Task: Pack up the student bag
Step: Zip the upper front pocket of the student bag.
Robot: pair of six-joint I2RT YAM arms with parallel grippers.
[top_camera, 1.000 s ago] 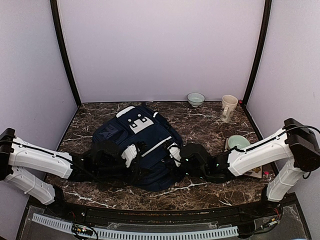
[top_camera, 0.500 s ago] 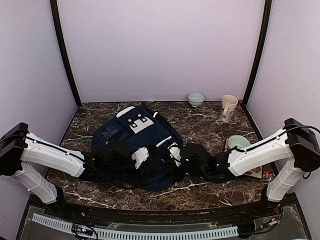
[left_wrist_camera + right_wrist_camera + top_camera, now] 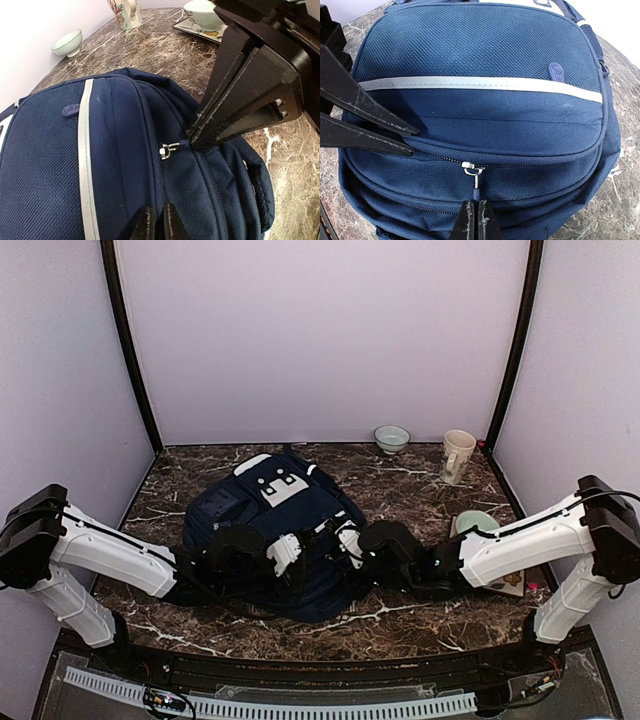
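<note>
As one bag (image 3: pixel 300 508) lies — one mug (image 3: pixel 457 455).

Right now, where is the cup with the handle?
In the top view, the cream mug stands at the back right of the marble table, just right of the small pale-green bowl, near the right wall.

The student bag (image 3: pixel 285 520) was navy blue, crossed by a pale grey-white stripe (image 3: pixel 480 84), with a grey-white patch (image 3: pixel 281 486) near its top and a silver-and-navy zip pull (image 3: pixel 475 192). The tabletop (image 3: pixel 410 490) beneath the bag was dark brown marble, veined white. To the right of the bag were a pale green bowl (image 3: pixel 391 437) and a cream mug (image 3: pixel 457 455) with reddish markings.
</note>
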